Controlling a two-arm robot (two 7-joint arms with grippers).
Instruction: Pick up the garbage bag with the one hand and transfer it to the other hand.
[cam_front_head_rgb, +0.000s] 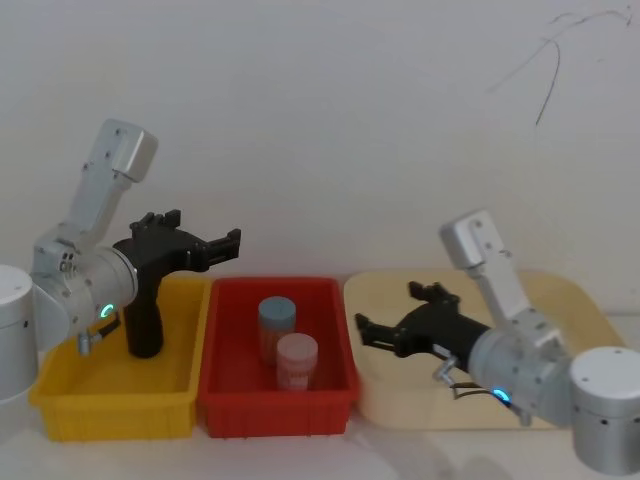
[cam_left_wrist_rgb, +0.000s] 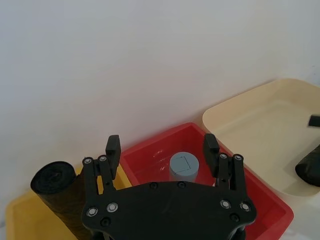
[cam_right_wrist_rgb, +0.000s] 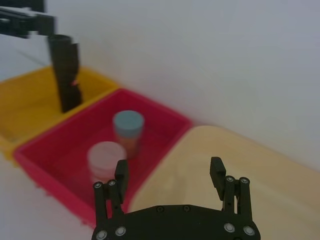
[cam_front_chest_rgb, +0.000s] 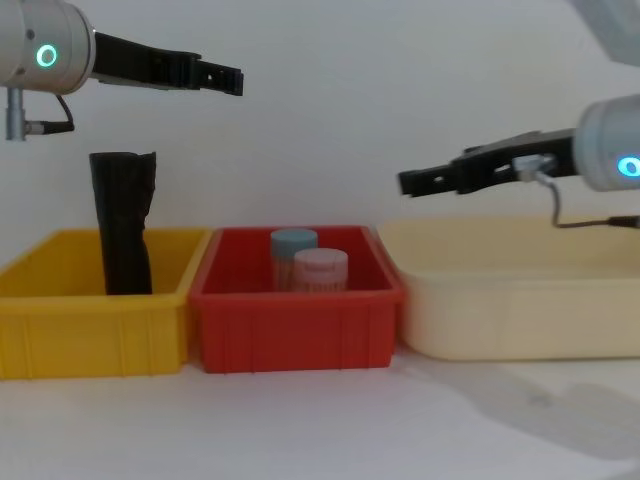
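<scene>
The garbage bag (cam_front_head_rgb: 143, 322) (cam_front_chest_rgb: 122, 225) (cam_left_wrist_rgb: 59, 192) (cam_right_wrist_rgb: 64, 75) is a black roll standing upright in the yellow bin (cam_front_head_rgb: 110, 405) (cam_front_chest_rgb: 60, 310), with a slightly ragged top. My left gripper (cam_front_head_rgb: 228, 245) (cam_front_chest_rgb: 225, 78) (cam_left_wrist_rgb: 161, 145), on the arm with the green-teal ring, hangs open well above the bag and reaches past it toward the red bin, touching nothing. Over the cream tray (cam_front_head_rgb: 570, 300) (cam_front_chest_rgb: 520, 300), my right gripper (cam_front_head_rgb: 388, 310) (cam_front_chest_rgb: 410, 181) (cam_right_wrist_rgb: 168, 167) on the blue-ringed arm is open and empty, pointing toward the red bin.
The red bin (cam_front_head_rgb: 225, 400) (cam_front_chest_rgb: 295, 330) between the yellow bin and the tray holds a blue-lidded jar (cam_front_head_rgb: 277, 318) and a pink-lidded jar (cam_front_head_rgb: 297, 355). A white wall stands close behind all three containers.
</scene>
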